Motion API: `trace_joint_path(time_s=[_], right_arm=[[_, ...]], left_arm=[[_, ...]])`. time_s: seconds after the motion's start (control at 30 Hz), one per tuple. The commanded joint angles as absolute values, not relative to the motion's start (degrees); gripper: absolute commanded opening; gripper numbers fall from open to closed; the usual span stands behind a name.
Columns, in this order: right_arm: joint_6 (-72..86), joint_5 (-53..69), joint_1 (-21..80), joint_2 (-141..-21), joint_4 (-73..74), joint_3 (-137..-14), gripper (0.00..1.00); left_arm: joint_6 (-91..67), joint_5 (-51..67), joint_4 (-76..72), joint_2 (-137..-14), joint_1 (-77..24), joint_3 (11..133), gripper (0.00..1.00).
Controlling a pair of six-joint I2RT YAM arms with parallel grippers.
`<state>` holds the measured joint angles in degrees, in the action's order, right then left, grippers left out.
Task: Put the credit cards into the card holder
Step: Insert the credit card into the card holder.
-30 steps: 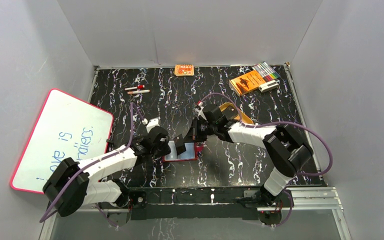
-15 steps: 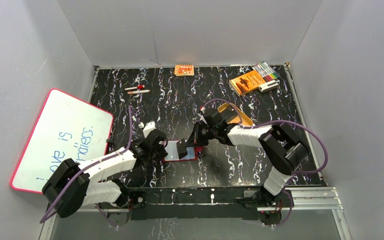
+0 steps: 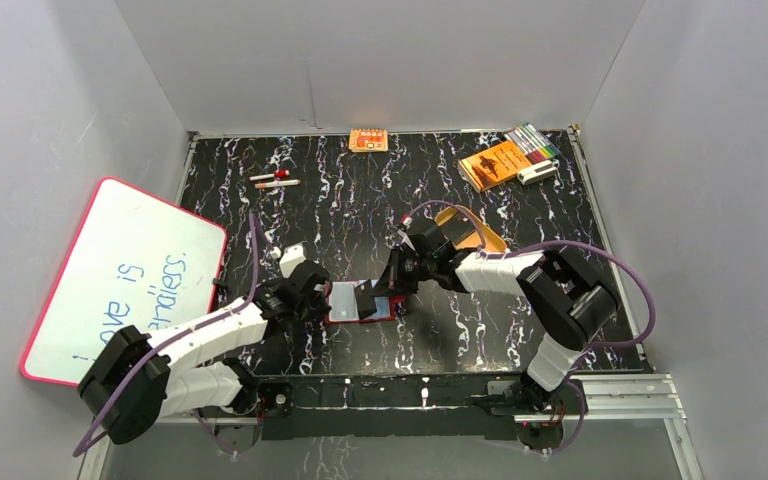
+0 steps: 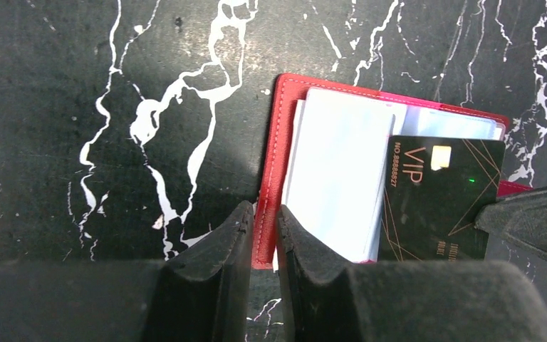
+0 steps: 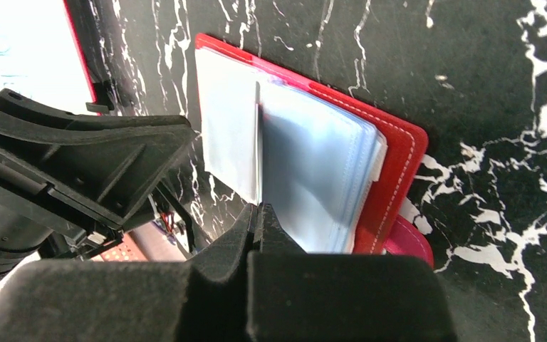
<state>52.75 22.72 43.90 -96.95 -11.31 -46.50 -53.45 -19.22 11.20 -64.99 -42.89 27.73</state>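
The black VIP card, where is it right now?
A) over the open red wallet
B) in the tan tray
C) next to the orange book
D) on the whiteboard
A: the left wrist view shows the black VIP card over the pale inside of the open red card holder.

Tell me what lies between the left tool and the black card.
A pale clear sleeve of the card holder, left of the black card; left wrist view.
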Motion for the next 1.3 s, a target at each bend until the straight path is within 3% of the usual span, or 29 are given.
trace_joint_path(time_s=[0.0,1.27], right_arm=[[53.45,23.02,43.97,-95.7,-11.51,-45.41,0.0],[55.66,22.09,44.07,-100.55,-17.21,-46.61,0.0]], left_arm=[[-54.92,-22.84,13.71,-62.94,-42.61,26.87,0.18],[-54.51,-20.01,10.61,-65.8,-42.6,25.41,0.16]])
